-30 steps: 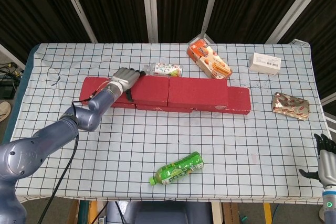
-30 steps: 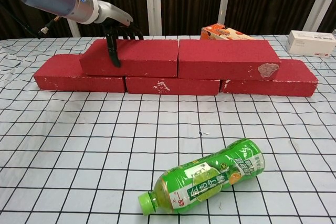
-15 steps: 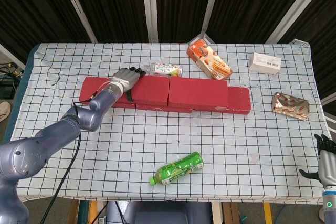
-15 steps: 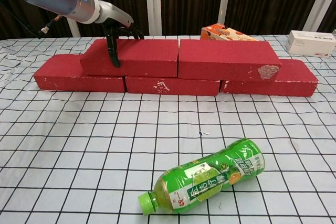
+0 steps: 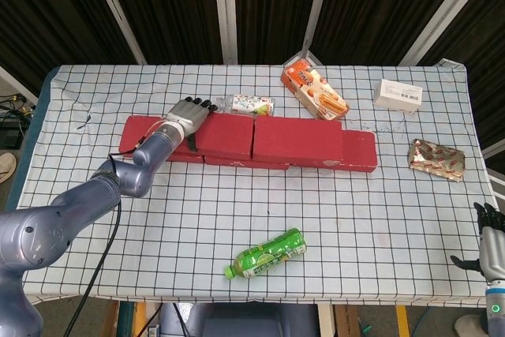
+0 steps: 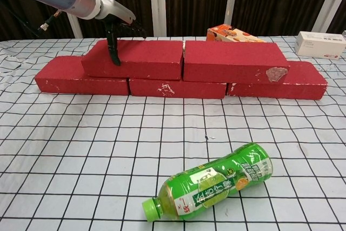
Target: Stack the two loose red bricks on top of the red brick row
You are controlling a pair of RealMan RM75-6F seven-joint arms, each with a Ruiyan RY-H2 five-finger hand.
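Atop the brick row (image 6: pixel 178 86), two chipped red bricks (image 6: pixel 184 60)

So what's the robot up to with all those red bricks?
It is building a little wall. Two red bricks already sit side by side on top of the red brick row. The left robot hand rests on the left upper brick, thumb down its front face; whether it grips is unclear. The right upper brick lies untouched beside it. The right robot hand waits idle at the table's near right corner. A green bottle lies on its side in front.
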